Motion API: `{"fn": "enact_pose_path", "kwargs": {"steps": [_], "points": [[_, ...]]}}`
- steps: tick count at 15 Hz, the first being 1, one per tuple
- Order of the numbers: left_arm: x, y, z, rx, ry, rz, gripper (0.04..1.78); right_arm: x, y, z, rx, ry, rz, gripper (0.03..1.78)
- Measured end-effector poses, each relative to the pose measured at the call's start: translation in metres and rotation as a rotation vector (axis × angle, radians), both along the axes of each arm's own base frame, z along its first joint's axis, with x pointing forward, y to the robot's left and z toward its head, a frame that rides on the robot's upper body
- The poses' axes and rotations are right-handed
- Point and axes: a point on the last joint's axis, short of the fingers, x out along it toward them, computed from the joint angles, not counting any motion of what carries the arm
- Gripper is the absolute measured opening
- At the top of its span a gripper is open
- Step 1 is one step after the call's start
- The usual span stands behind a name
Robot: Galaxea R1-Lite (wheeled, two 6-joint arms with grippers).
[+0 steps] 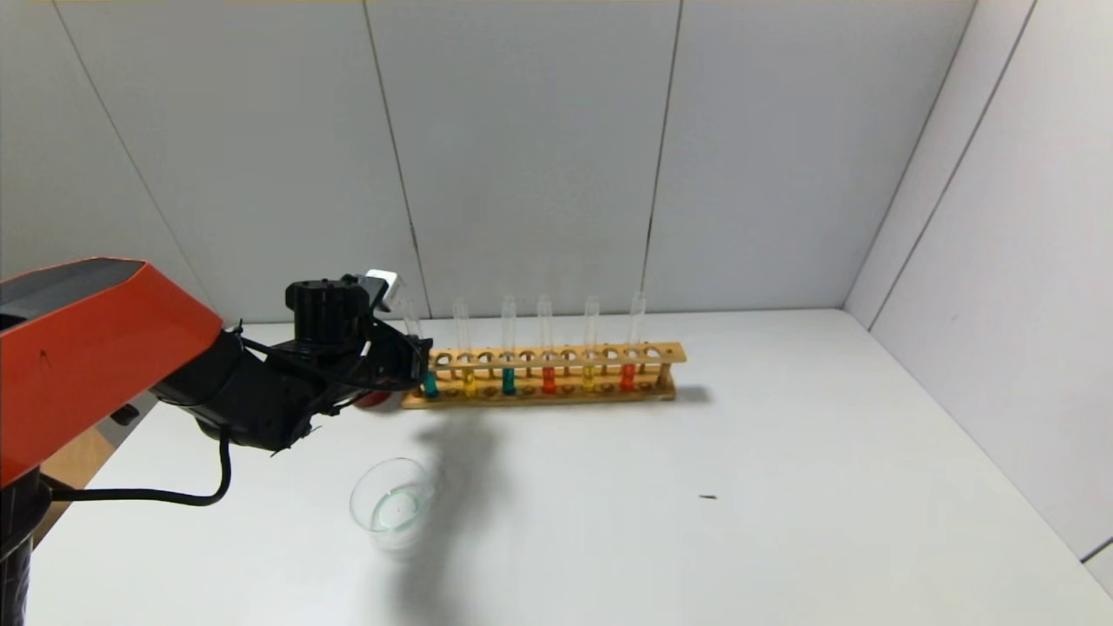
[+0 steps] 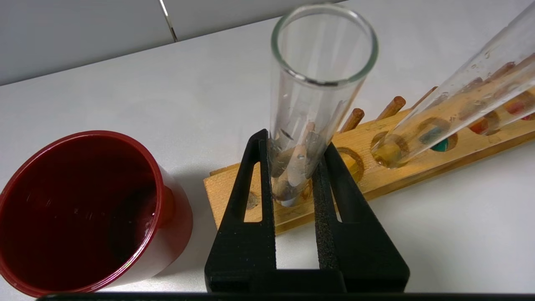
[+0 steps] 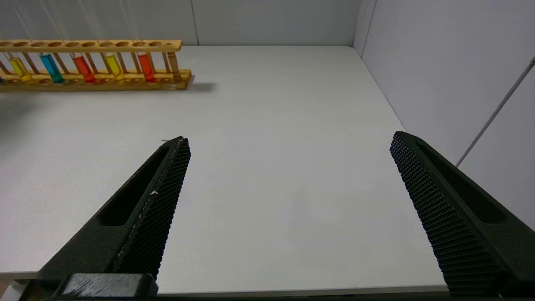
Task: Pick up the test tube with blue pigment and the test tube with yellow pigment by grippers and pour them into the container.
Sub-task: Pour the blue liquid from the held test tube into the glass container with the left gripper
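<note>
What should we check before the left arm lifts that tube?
1. Left gripper fingers closed on the leftmost tube: ok.
2. Held tube is the blue one: cannot tell; its liquid and the third tube's both look blue-green.
3. Tube clear of the wooden rack: not ok, seated in its hole.
4. Glass dish upright, in front of the rack: ok.
5. Red cup apart from the fingers: ok, though close.
6. Right gripper open, away from the rack: ok.

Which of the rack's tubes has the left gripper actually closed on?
The endmost tube, in the rack's last hole beside the red cup. The left gripper has its fingers clamped on its glass; the others stand free.
</note>
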Motion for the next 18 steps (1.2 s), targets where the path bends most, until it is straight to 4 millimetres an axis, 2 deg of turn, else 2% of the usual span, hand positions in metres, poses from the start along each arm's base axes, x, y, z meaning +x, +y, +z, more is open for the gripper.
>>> {"fn": "enact_pose_path", "kwargs": {"steps": [3, 5, 7, 14, 16, 18], "points": [[-0.002, 0.001, 0.007, 0.001, -0.018, 0.010, 0.31, 0.000, 0.000, 0.000, 0.000, 0.000, 0.000, 1.75], [-0.005, 0.001, 0.021, 0.011, -0.051, 0.008, 0.31, 0.000, 0.000, 0.000, 0.000, 0.000, 0.000, 1.75], [-0.011, 0.003, 0.039, 0.018, -0.078, 0.006, 0.31, 0.000, 0.000, 0.000, 0.000, 0.000, -0.001, 1.75], [-0.039, 0.007, 0.123, 0.015, -0.184, 0.004, 0.31, 0.000, 0.000, 0.000, 0.000, 0.000, 0.000, 1.75], [-0.051, 0.010, 0.140, 0.012, -0.203, 0.004, 0.31, 0.000, 0.000, 0.000, 0.000, 0.000, -0.001, 1.75], [-0.070, 0.012, 0.150, 0.012, -0.202, -0.001, 0.31, 0.000, 0.000, 0.000, 0.000, 0.000, 0.000, 1.75]]}}
